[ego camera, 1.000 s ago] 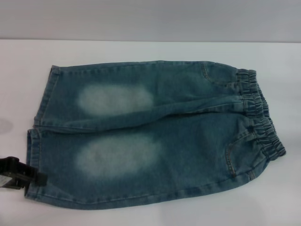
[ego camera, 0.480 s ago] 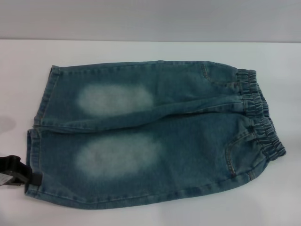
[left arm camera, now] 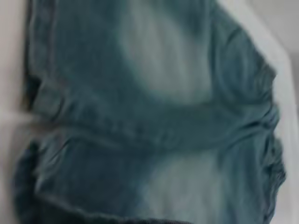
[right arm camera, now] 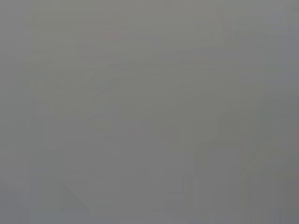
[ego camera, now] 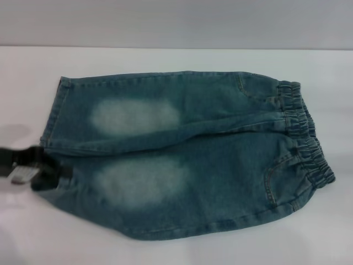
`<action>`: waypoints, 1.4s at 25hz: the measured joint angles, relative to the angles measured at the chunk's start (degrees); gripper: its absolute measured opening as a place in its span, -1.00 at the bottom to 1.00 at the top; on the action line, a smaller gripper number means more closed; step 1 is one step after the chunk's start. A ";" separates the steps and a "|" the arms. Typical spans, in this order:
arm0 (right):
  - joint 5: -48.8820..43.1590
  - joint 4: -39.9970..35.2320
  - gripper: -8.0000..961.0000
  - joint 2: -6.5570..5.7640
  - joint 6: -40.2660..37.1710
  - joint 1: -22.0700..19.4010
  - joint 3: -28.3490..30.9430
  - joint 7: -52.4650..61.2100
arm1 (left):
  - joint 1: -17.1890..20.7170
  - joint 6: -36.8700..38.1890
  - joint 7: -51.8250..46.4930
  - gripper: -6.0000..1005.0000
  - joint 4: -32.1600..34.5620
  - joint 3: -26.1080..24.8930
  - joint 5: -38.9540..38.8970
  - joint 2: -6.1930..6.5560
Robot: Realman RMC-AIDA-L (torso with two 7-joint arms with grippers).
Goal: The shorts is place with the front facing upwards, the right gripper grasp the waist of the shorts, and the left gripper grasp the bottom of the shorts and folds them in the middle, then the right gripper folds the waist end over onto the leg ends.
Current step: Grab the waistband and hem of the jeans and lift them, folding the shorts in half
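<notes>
The shorts [ego camera: 215, 149] lie front up on the white table [ego camera: 165, 58], blue-green denim with two pale patches. Their gathered waistband [ego camera: 306, 138] is at the right and the leg ends at the left. My left gripper [ego camera: 54, 172] is at the left, shut on the near leg's hem, which it holds raised and drawn inward. The far leg's hem [ego camera: 55, 110] still lies flat. In the left wrist view the shorts [left arm camera: 159, 93] fill the picture, blurred. The right gripper is out of view, and the right wrist view shows only blank grey.
White table surface surrounds the shorts on all sides. A grey wall [ego camera: 176, 22] runs behind the table's far edge.
My left gripper has moved up and to the right from the near left corner. It has taken the near leg's hem along, so the lower left corner of the shorts is pulled inward.
</notes>
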 joint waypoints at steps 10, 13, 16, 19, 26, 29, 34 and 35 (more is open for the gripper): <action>-42.04 -19.92 0.15 -6.33 -9.39 -2.30 -4.44 56.01 | -3.25 -5.45 0.60 -0.96 0.78 -2.57 -0.20 -2.33; -55.04 -23.93 0.15 -10.12 -18.87 -0.52 -4.26 70.33 | -3.65 -7.29 1.45 -0.96 0.81 -2.63 -0.89 -3.49; -64.40 -29.03 0.15 -11.97 -26.72 1.41 -4.05 77.68 | -3.88 -8.70 3.02 -0.96 0.91 -2.68 -2.61 -4.63; -73.11 -33.98 0.15 -12.32 -32.19 3.32 -4.37 81.26 | -3.80 -9.95 4.30 -0.96 1.18 -2.66 -4.99 -5.45; -87.55 -35.59 0.15 -12.44 -37.53 7.39 -6.57 85.07 | -3.50 -10.99 5.41 -0.96 1.41 -2.68 -5.98 -5.65; -91.42 -35.58 0.15 -11.85 -37.67 8.27 -8.55 85.90 | -3.52 -11.18 5.92 -0.96 1.43 -2.53 -6.06 -5.91; -97.32 -35.42 0.15 -10.08 -37.53 9.64 -10.37 86.62 | -3.76 -11.46 6.30 -0.96 1.43 -2.15 -6.11 -6.25; -98.36 -35.38 0.15 -9.81 -37.42 9.92 -10.59 86.69 | -3.77 -11.41 6.40 -0.96 1.43 -2.13 -6.12 -6.27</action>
